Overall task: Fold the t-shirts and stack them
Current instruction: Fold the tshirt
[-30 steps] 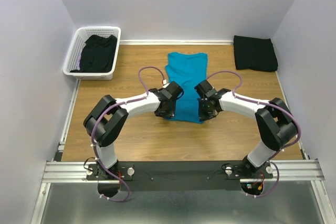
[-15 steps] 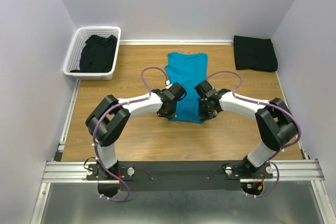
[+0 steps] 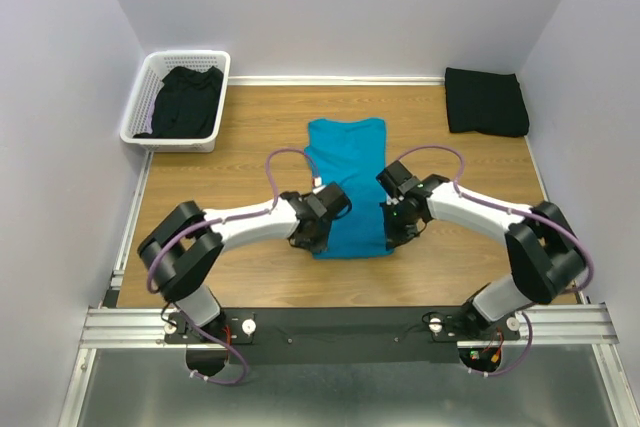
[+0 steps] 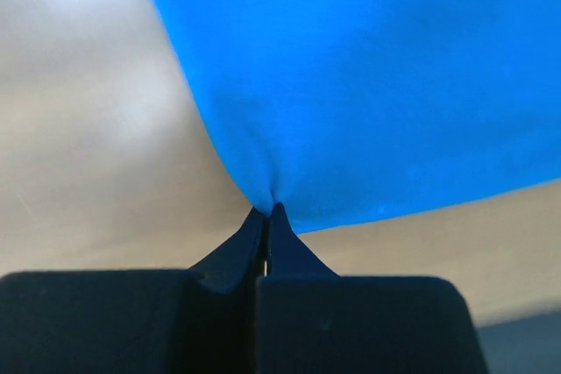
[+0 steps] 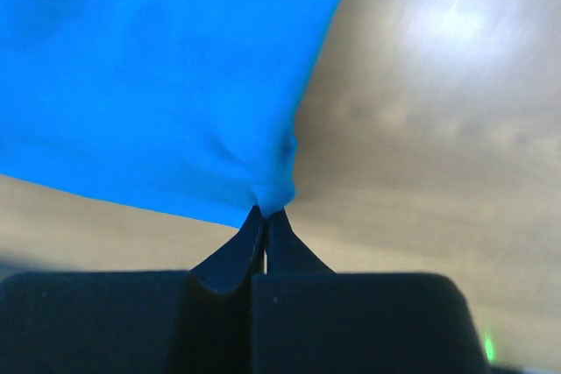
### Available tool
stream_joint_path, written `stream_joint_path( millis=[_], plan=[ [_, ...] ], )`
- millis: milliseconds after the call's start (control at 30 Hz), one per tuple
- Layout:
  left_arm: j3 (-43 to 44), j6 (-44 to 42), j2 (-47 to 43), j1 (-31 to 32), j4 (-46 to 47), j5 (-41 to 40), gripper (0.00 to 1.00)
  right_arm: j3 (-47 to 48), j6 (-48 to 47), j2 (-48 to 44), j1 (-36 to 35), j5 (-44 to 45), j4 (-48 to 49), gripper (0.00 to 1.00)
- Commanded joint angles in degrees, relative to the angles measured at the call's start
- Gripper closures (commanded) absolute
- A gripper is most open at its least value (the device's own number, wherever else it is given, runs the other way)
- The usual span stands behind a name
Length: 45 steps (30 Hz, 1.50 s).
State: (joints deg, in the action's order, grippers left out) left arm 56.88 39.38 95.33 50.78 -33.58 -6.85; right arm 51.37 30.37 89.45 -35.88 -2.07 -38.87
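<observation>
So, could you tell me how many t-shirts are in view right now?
3: a teal t-shirt mid-table, a folded black t-shirt at the far right, and black fabric in the basket, which may hide more.

Centre of the wooden tabletop [image 3: 250,277]: teal t-shirt [image 3: 347,177] lying flat, folded to a narrow strip running far to near. The left gripper [image 3: 308,239] sits at its near-left corner and the right gripper [image 3: 397,232] at its near-right corner. Both arms reach inward from their bases; the fingers are hidden under the wrists from above. Far-right corner: folded black t-shirt [image 3: 486,101], well apart from the teal one. Far-left: white lattice basket [image 3: 190,55] against the wall, crumpled black t-shirt [image 3: 185,97] inside
</observation>
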Motion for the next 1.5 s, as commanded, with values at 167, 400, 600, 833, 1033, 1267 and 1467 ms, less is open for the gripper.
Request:
stream_joint_path(
  millis=[167,400,600,833,1033,1267,1467],
  plan=[
    [-8.0,6.3,-14.0,11.5,-12.4,11.6,1.00,-0.4,-4.2,-13.1,-0.5,-8.6,-25.7,0.99],
    [-4.0,5.5,-20.3,7.8,-14.8,11.3,1.00,9.5,-6.1,-11.9,-0.3,-4.8,-29.9,0.99],
    [3.7,-2.6,-19.6,-7.3,-13.4,10.5,1.00,28.1,-11.0,1.8,0.3,1.4,-30.0,0.99],
    [13.9,-11.6,-10.4,-20.2,-9.1,11.1,1.00,53.7,-17.4,19.7,3.4,1.5,-31.3,1.00],
    [22.3,-15.5,2.2,-25.5,-3.9,12.0,1.00,62.4,-20.5,31.6,10.0,-1.5,-28.2,1.00],
    [32.6,-18.6,15.6,-27.1,-0.5,12.0,1.00,58.7,-20.5,36.3,14.5,-3.6,-21.3,0.99],
    [31.5,-17.6,17.8,-28.3,0.8,10.0,1.00,55.8,-20.4,37.9,15.0,-2.7,-17.6,0.99]
  ],
)
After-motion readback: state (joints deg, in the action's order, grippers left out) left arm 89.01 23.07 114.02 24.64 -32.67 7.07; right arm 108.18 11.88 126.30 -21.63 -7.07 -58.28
